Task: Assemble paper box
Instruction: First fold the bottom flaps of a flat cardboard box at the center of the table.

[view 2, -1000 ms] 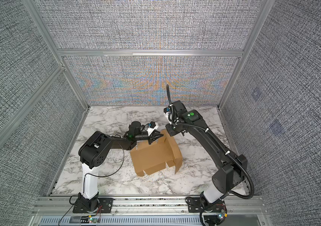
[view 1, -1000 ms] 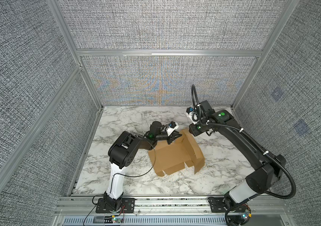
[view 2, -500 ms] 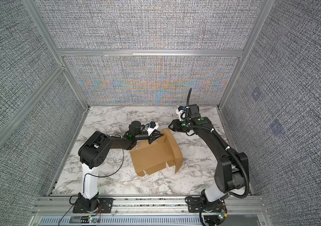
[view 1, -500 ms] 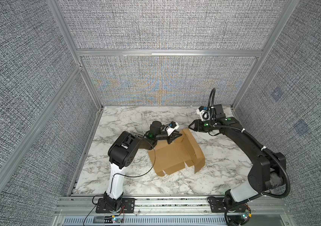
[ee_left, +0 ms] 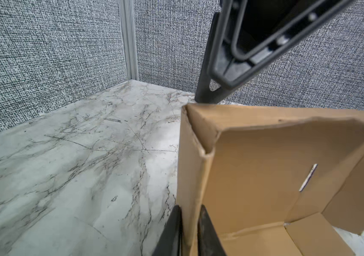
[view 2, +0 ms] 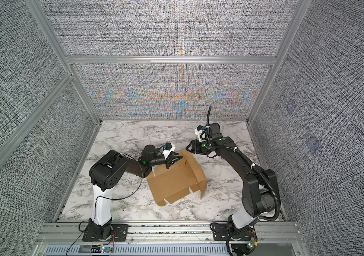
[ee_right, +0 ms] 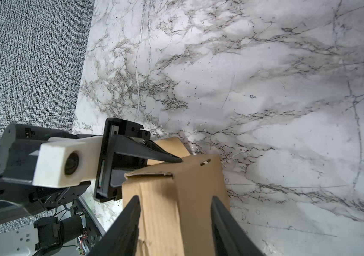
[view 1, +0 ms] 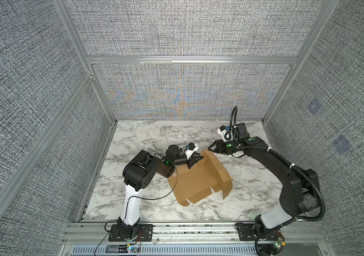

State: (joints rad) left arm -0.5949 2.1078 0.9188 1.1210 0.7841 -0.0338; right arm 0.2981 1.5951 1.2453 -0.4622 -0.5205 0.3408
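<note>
We see the paper box [view 1: 194, 184], a plain tan-brown corrugated cardboard sheet partly folded into a shallow tray, lying near the middle of the white, grey-veined marble tabletop [view 1: 154, 137]. Its base is flat on the surface. The walls on its far and right sides are raised, while the near edge lies open with loose flaps.

The left gripper [view 1: 195, 160] is closed narrowly on the far wall. In the left wrist view its two black fingers [ee_left: 205, 221] stand on either side of the upright cardboard panel, one outside it and one inside. We judge this pinch serves two ends: it holds the wall upright against the springy crease, and it anchors the light box so it does not slide while the other arm works.

The right gripper [view 1: 212, 149] sits at the far corner of the box, just beside the end of the wall that the left one holds. In its own wrist view the jaws stand well apart and clamp nothing, with the cardboard corner lying between and beyond them. We cannot tell whether a fingertip touches the board. We judge they are spread so they can straddle the corner panel and fold it over. The corner is not locked yet, so the assembly looks to be at an early stage.
</note>
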